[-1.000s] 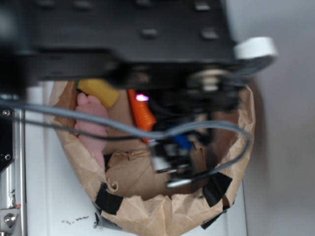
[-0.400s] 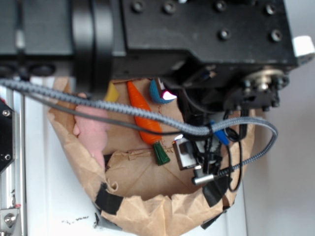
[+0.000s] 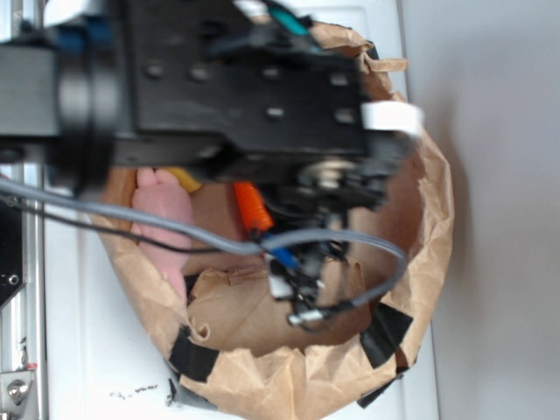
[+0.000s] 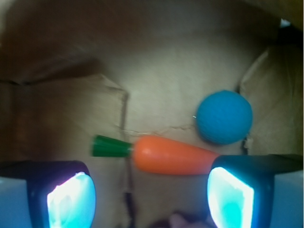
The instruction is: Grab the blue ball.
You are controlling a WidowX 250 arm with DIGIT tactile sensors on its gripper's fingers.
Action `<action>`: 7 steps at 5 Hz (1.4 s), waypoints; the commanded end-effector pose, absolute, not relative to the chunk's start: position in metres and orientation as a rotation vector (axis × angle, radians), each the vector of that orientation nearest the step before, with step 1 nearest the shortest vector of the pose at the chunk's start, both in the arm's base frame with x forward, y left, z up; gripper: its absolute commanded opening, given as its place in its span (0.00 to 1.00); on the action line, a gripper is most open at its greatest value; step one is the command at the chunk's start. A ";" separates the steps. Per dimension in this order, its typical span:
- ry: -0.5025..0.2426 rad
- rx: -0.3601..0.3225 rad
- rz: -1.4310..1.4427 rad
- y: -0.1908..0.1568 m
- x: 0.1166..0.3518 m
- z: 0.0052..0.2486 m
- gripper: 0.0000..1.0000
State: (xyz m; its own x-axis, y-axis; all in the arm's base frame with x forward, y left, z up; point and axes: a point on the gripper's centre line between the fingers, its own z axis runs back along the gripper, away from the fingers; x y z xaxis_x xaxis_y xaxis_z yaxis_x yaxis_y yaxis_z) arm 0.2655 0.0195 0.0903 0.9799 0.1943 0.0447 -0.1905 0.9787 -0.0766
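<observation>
Gripper (image 4: 149,190) status: jaws spread wide, nothing held. Blue ball (image 4: 224,117) rests on the brown paper floor of the paper bag (image 3: 437,219), touching or just beside the pointed tip of the orange toy carrot (image 4: 173,154), beyond the carrot from the gripper. Matte surface suggests light, soft foam that probably compresses and resists slipping. Grasp across its widest middle, keeping clear of the carrot.
</observation>
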 end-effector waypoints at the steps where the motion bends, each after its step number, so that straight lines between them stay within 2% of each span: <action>1: -0.165 -0.004 0.222 0.039 0.269 0.075 1.00; 2: -0.137 0.001 0.273 0.042 0.286 0.076 1.00; 3: -0.128 0.003 0.352 0.052 0.298 0.087 1.00; 4: -0.138 -0.007 0.370 0.059 0.302 0.098 1.00; 5: -0.201 0.032 0.406 0.062 0.299 0.086 1.00; 7: -0.201 0.062 0.391 0.054 0.291 0.058 1.00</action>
